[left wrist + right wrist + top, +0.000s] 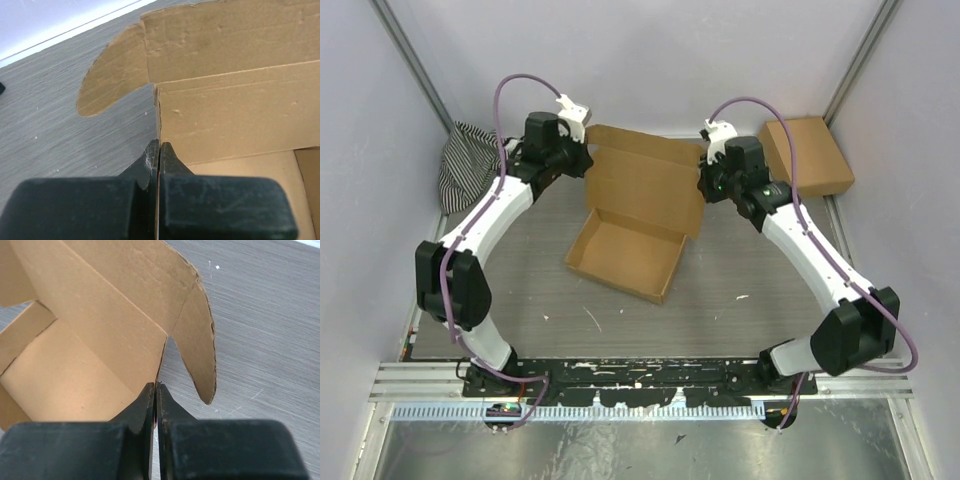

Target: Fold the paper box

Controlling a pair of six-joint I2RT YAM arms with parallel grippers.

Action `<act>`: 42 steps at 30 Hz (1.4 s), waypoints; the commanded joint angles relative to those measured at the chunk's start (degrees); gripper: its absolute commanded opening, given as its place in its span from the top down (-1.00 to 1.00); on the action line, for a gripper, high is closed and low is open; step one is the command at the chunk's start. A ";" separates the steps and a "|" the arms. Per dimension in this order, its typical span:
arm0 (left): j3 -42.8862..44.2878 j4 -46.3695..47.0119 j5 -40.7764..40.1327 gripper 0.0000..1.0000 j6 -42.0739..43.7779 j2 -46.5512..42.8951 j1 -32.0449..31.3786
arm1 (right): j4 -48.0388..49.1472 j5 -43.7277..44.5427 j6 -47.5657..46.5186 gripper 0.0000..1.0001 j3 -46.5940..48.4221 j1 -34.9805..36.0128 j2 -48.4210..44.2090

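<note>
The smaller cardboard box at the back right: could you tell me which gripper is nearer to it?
Right. The right gripper is just left of the smaller box, shut on the paper box; the left gripper holds its lid's opposite end, farther away.

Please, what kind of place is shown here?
Probably a robot test booth: two arms bolted to a metal rail, plain walls closing in a grey table, and a paper box to practise on.
</note>
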 commanded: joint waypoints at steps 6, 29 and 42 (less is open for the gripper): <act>-17.44 15.26 2.33 1.00 -6.66 -15.61 0.22 | -7.12 4.79 1.61 0.73 8.82 0.28 5.10; -29.91 24.03 -1.68 1.00 -13.97 -25.67 -1.68 | -11.38 2.53 11.07 0.98 20.26 0.95 15.48; -24.84 27.71 -5.31 1.00 -13.98 -16.94 -2.16 | 3.83 15.67 13.13 0.98 19.74 6.09 19.32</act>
